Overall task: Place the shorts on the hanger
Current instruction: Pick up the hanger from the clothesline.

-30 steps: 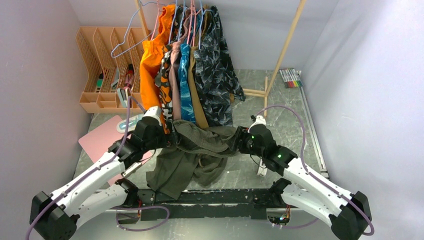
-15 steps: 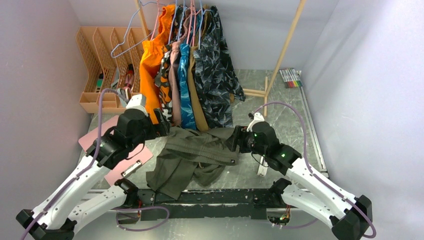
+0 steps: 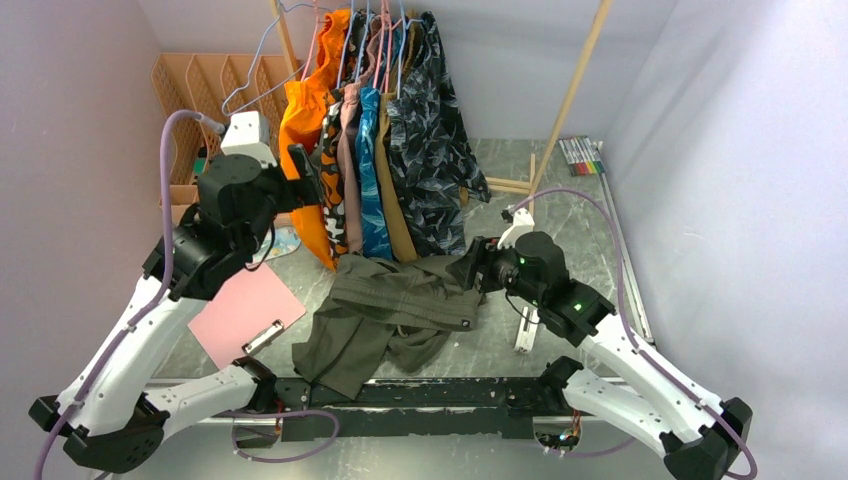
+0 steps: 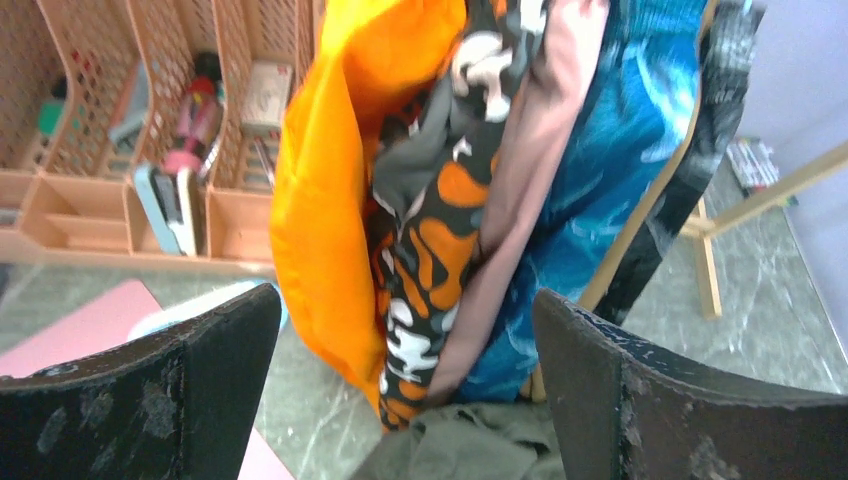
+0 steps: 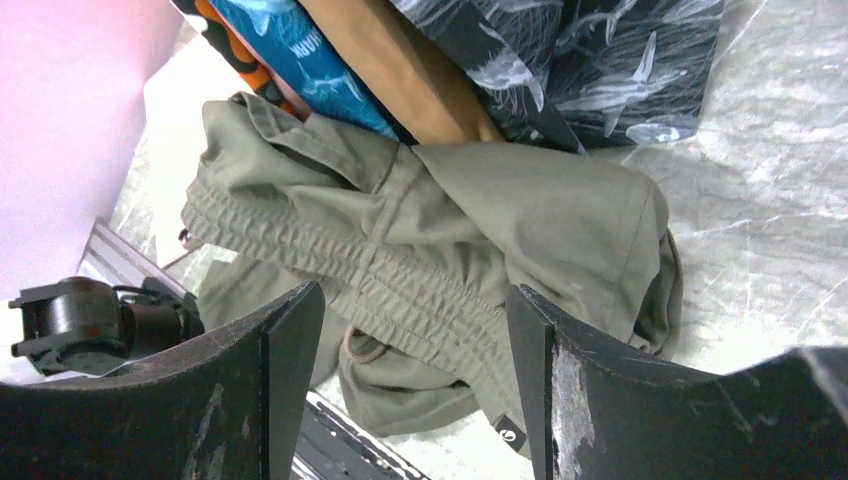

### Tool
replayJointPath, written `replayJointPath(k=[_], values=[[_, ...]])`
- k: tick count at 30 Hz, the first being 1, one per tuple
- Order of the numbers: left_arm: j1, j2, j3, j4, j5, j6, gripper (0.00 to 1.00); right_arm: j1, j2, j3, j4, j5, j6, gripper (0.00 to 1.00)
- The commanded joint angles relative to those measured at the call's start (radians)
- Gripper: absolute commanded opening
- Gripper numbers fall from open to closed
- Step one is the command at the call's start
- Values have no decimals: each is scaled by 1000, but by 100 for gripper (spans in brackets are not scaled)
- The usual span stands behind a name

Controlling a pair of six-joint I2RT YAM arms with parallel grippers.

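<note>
The olive-green shorts [image 3: 400, 305] lie crumpled on the table in front of the clothes rack, ribbed waistband uppermost [image 5: 400, 270]. My right gripper [image 3: 468, 272] hovers at their right end, open, its fingers [image 5: 270, 390] either side of the waistband without touching it. My left gripper [image 3: 305, 170] is raised, open and empty, facing the hanging orange garment [image 4: 320, 200]; a corner of the shorts [image 4: 470, 450] shows below it. The light-blue hanger [image 3: 245, 66] hangs bare at the rack's left end, above and behind my left wrist.
Several garments hang on the wooden rack [image 3: 400, 130], whose slanted post [image 3: 570, 100] stands at the right. An orange file organiser [image 3: 190, 110] lines the back left. A pink clipboard [image 3: 245, 310] lies left of the shorts; markers [image 3: 582, 155] lie at back right.
My left gripper moved away from the shorts' left end and rose back-left toward the orange garment. The waistband dropped flat. My right gripper opened wider and stayed near the right end.
</note>
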State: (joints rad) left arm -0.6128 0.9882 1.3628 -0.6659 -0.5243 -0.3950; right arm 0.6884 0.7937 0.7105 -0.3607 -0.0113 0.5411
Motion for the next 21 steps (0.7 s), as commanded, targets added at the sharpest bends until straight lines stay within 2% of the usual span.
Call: replayJointPath(k=[1, 6, 11, 16, 18, 21], values=[[25, 25, 112, 106, -82, 146, 99, -4, -22, 35, 16, 38, -9, 71], [104, 88, 226, 107, -77, 201, 96, -4, -35, 55, 17, 29, -16, 71], [284, 184, 355, 84, 70, 192, 96, -4, -65, 55, 14, -11, -36, 70], [558, 279, 453, 84, 333, 137, 96, -4, -94, 44, 9, -27, -44, 70], [658, 300, 433, 122, 459, 95, 97, -4, -107, 34, 15, -42, -50, 70], [749, 311, 358, 223, 612, 40, 97, -4, -115, 16, 26, -75, -55, 69]])
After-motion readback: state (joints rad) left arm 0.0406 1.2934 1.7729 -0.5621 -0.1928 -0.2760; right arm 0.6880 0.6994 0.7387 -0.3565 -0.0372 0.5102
